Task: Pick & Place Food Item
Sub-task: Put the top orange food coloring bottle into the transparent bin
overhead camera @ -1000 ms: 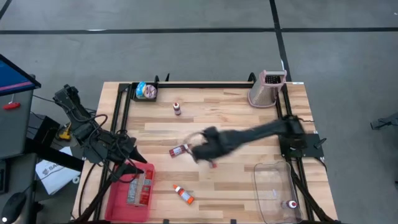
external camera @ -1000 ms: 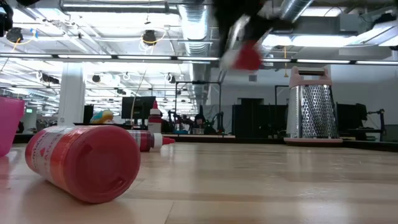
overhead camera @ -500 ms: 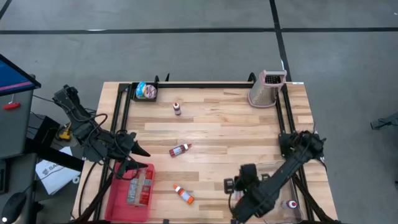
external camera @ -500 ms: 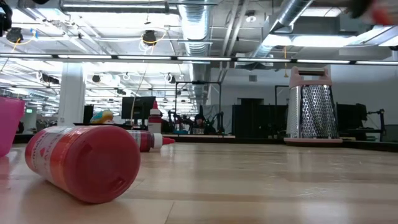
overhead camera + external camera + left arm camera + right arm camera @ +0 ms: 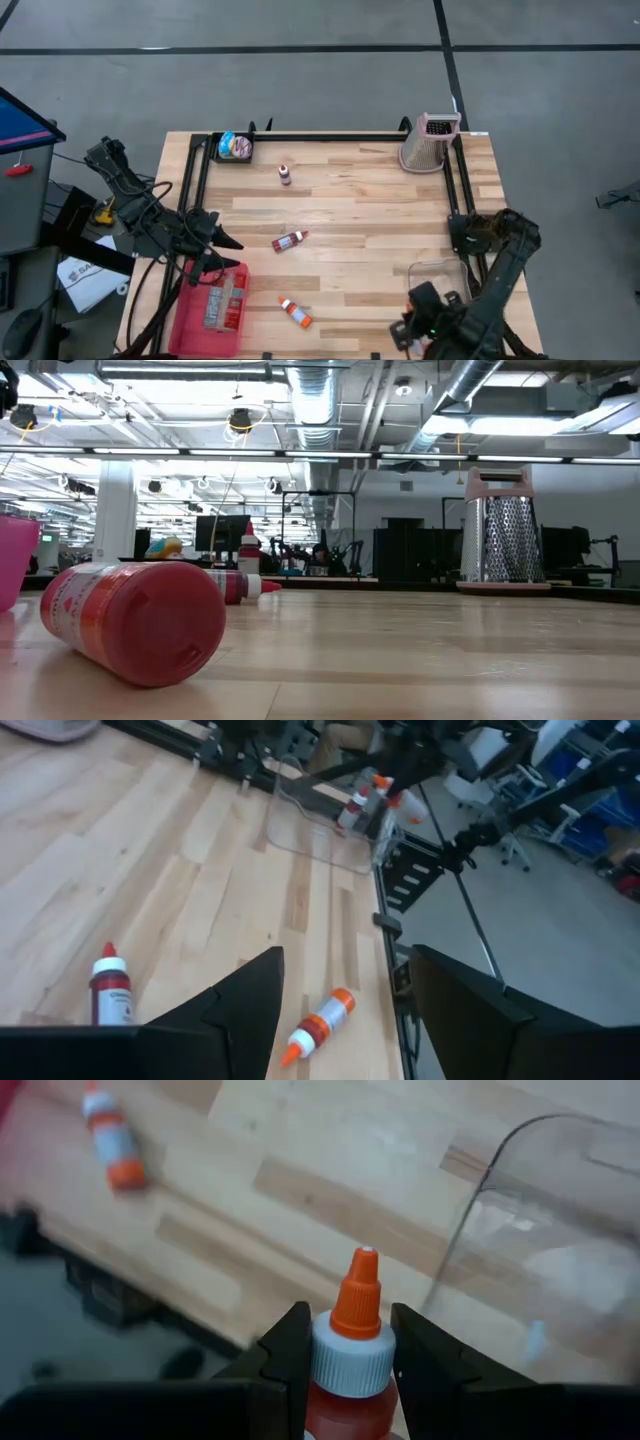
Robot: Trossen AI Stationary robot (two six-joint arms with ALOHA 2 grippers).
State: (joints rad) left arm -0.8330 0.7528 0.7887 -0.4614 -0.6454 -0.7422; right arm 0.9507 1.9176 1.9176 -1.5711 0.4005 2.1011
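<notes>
The right gripper (image 5: 345,1355) clasps a small orange-capped bottle (image 5: 352,1355) just below its cap (likely light, rigid, slightly slick), near the clear bin (image 5: 540,1250)

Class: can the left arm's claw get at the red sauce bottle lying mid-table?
Probably yes. The left claw stands open beside the pink bin, and only bare wood lies between it and the red sauce bottle; nothing blocks the way.

Bystanders on the counter
A metal grater (image 5: 430,143) stands upright at a far corner; a black tray of colourful items sits at the other.
</notes>
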